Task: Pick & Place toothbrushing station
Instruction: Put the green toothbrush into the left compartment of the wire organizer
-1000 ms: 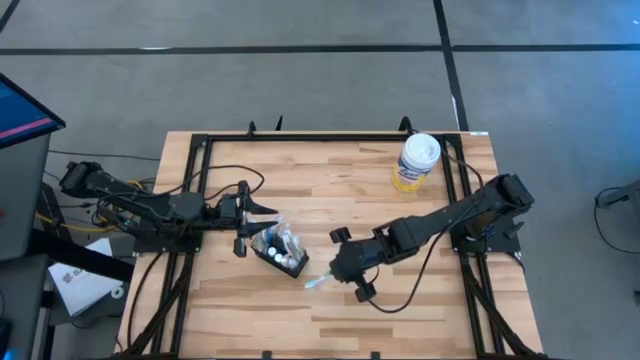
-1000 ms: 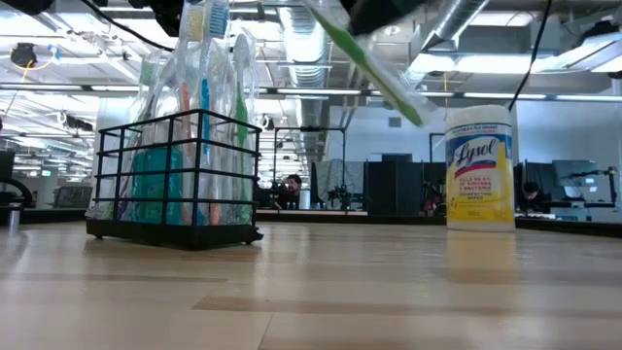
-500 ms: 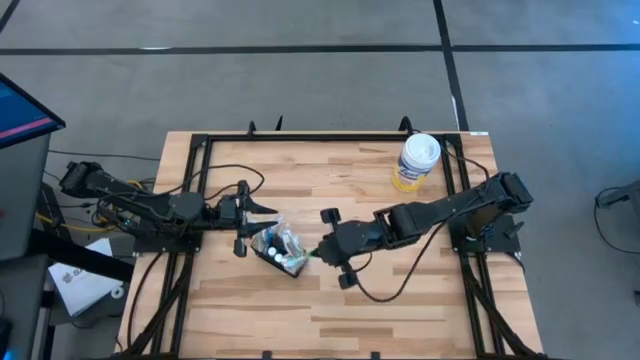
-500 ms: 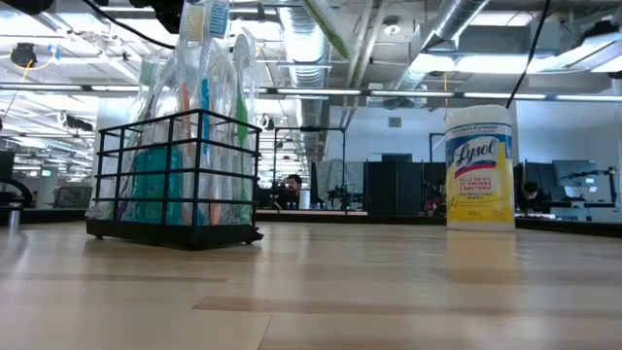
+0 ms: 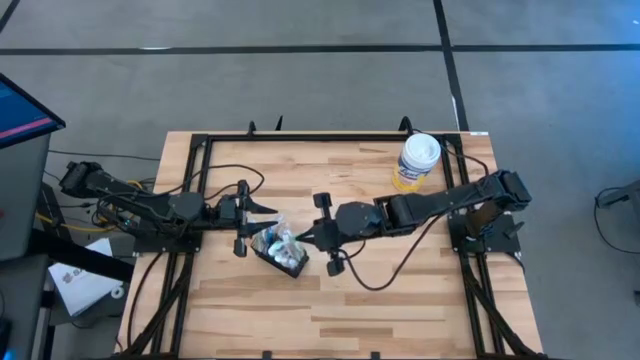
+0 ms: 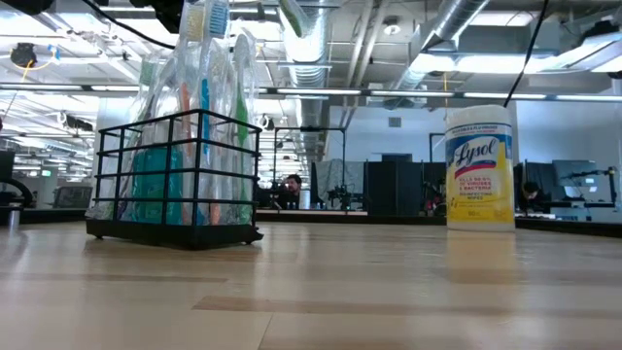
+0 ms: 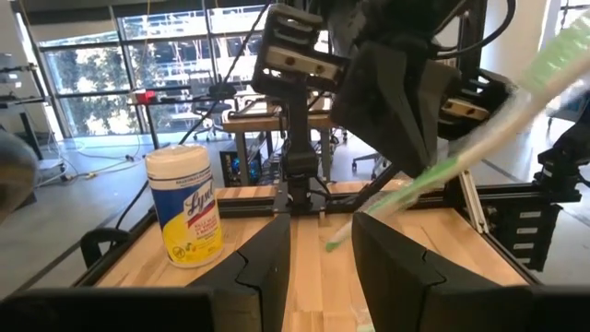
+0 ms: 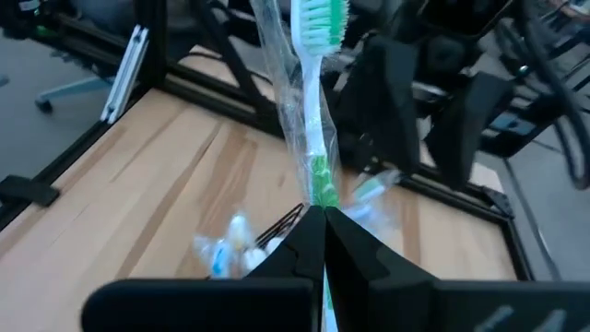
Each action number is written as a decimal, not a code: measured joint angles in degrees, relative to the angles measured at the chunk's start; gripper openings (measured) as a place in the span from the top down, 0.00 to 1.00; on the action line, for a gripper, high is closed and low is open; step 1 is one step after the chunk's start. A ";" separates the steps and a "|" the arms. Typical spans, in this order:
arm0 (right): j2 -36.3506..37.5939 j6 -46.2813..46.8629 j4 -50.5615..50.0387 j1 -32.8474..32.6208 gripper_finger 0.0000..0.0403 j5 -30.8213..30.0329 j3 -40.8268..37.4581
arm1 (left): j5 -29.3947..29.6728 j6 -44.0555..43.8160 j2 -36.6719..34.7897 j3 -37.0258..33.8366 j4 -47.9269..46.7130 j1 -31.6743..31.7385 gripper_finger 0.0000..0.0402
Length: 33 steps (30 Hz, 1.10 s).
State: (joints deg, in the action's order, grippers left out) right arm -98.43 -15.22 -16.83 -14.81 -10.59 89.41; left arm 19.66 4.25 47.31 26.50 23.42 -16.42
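Note:
The toothbrushing station (image 6: pixel 175 180), a black wire holder, stands on the wooden table with several wrapped toothbrushes upright in it (image 5: pixel 283 252). Just above its right side in the high view, my right gripper (image 5: pixel 318 236) is shut on a green toothbrush (image 8: pixel 319 101) in a clear wrapper. The brush's tip shows at the top of the low view (image 6: pixel 292 15). My left gripper (image 5: pixel 265 212) hovers level beside the holder's far-left corner. It is open, and nothing sits between its fingers (image 7: pixel 323 267). My right gripper pinches the wrapped toothbrush at the green part of its handle (image 8: pixel 320 189) between its two shut fingers. The brush runs on past the fingertips along the fingers, bristle head (image 8: pixel 318 14) farthest out. It is lifted clear of the table, slanting above the holder.
A yellow Lysol canister (image 5: pixel 417 160) with a white lid stands at the table's far right, upright in the low view (image 6: pixel 479 165). A black metal frame (image 5: pixel 330 137) runs around the tabletop. The nearest third of the table (image 5: pixel 330 310) is bare wood.
My right gripper has risen and moved toward the table's left and far edges, ending over the holder. It has tipped closer to level. The green toothbrush went with it and has climbed almost out of the low view. The holder has not moved.

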 joint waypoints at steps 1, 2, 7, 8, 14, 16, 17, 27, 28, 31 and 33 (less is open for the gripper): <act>0.00 0.00 0.46 0.12 1.00 0.00 0.00 | 0.00 0.00 0.00 0.00 0.06 0.00 0.72; 0.00 0.00 0.83 0.38 1.00 0.00 0.00 | 0.00 0.00 0.00 0.00 0.15 0.01 0.72; 0.00 -0.40 3.04 1.25 1.00 0.00 0.00 | 0.00 0.00 0.00 0.00 0.37 0.00 0.72; 0.00 -0.51 3.33 1.33 1.00 0.00 0.00 | 0.00 0.00 0.00 0.00 0.53 0.02 0.72; 0.00 -1.77 5.03 2.02 1.00 0.00 0.00 | 0.00 0.00 0.00 0.00 1.12 0.01 0.72; 0.00 -1.79 5.98 2.28 1.00 0.00 0.00 | 0.00 0.00 -0.01 0.00 1.20 0.00 0.72; 0.00 -1.90 6.45 2.46 1.00 0.00 0.00 | 0.00 0.00 0.00 0.00 1.22 0.01 0.72; 0.00 -1.90 8.95 4.56 1.00 0.00 0.00 | 0.98 3.23 -0.02 0.00 4.13 0.02 0.72; 0.00 -1.90 9.02 4.76 1.00 0.00 0.00 | 1.36 3.23 0.00 0.00 4.15 0.00 0.72; 0.00 -1.94 9.90 5.20 1.00 0.00 0.00 | 2.37 3.29 0.00 0.00 4.45 0.01 0.72; 0.00 -2.71 10.31 5.25 1.00 0.00 0.00 | 2.95 3.95 0.00 0.00 5.21 0.01 0.72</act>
State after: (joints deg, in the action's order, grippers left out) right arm -98.43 -17.93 -6.53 -9.56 -10.59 89.41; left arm 22.61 8.20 47.31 26.50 28.63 -16.41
